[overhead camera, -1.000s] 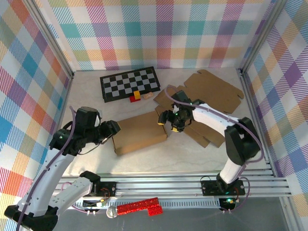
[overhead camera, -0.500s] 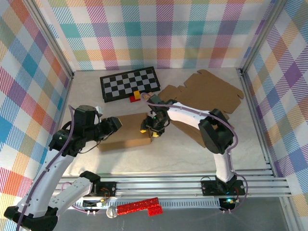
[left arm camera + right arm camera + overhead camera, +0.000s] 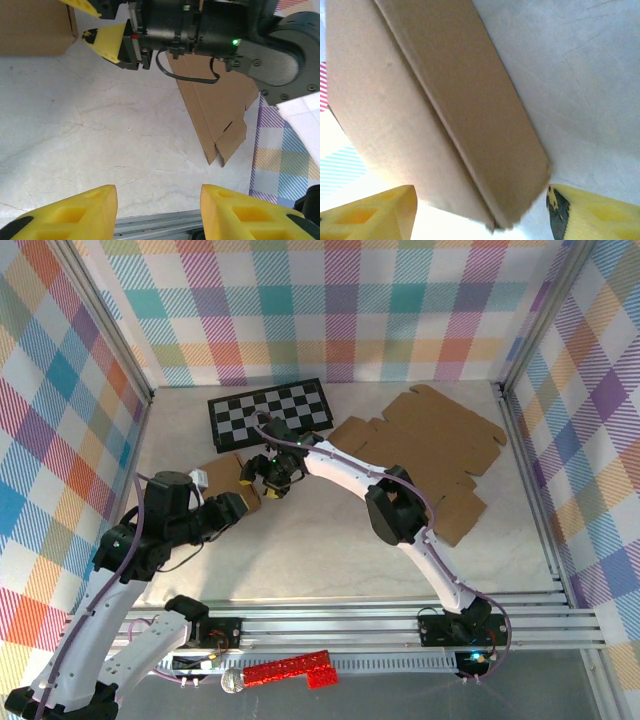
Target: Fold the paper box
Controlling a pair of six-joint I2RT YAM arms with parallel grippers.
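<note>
Brown box (image 3: 222, 473) sits on the tabletop (image 3: 320, 540) left of centre, just in front of the checkerboard (image 3: 270, 412), partly hidden by both arms. Right fingers (image 3: 370, 212) are spread wide with the box's end edge between them. One tip is right at the box corner; can't tell if it touches. Left fingers (image 3: 75, 210) are wide apart, holding nothing, over bare tabletop on the near side of the box. Flat cardboard sheet (image 3: 430, 440) lies well apart, at right.
</note>
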